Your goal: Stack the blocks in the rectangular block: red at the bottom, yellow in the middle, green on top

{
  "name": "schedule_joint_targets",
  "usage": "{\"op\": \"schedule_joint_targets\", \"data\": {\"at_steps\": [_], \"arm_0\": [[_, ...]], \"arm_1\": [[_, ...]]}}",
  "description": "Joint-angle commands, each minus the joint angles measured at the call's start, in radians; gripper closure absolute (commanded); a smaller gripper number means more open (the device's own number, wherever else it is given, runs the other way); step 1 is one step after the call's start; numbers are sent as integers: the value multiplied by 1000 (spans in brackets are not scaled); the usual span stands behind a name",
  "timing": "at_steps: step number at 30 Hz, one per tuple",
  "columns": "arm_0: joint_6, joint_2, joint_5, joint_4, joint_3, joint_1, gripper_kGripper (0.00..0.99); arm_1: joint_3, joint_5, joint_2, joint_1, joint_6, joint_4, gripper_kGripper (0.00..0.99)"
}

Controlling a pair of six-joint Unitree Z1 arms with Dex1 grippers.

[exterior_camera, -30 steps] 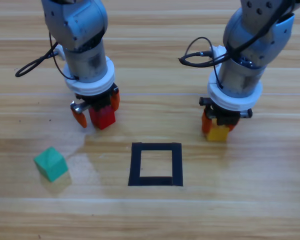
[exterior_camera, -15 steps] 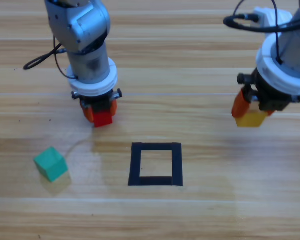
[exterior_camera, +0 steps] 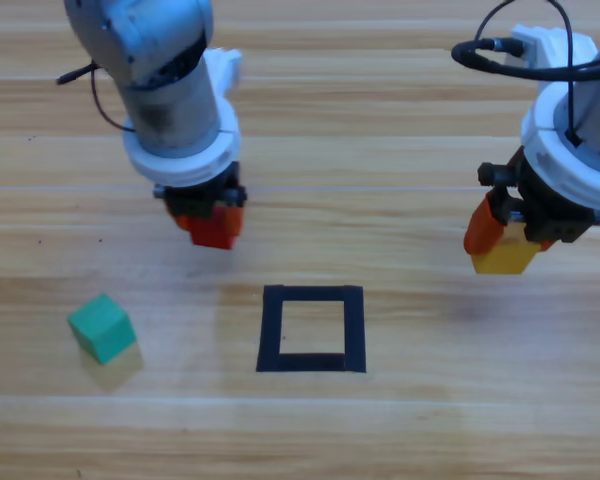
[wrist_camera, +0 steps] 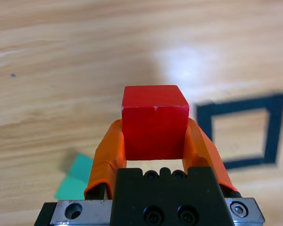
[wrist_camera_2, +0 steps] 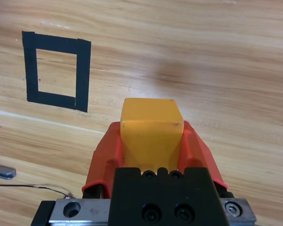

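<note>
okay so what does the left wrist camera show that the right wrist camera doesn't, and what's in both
Only the left wrist view shows the left gripper shut on the small red cube, and a corner of the small teal-green cube on the table beyond it. Only the right wrist view shows the right gripper shut on the small yellow cube. Both show the wooden table and the black tape square outline, with nothing inside it.

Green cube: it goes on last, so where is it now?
The green cube lies on the table at the high view's lower left, left of the tape square, untouched.
</note>
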Motion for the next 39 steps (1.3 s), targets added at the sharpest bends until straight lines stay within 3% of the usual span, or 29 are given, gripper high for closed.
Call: {"op": "schedule_joint_targets", "data": {"at_steps": [1, 7, 14, 24, 39], "arm_0": [[91, 38, -46, 31, -2, -155, 970], [102, 123, -61, 121, -113, -205, 990], [-67, 127, -72, 137, -180, -221, 990], [-337, 114, -49, 137, -148, -253, 990], [-453, 120, -32, 65, -82, -285, 990]], "arm_1": [[31, 26, -15, 21, -2, 14, 975], [36, 40, -15, 21, -3, 16, 975], [25, 41, -6, 21, -10, 19, 975], [31, 43, -3, 21, -22, 20, 975], [33, 32, -1, 21, -28, 20, 975]]}}
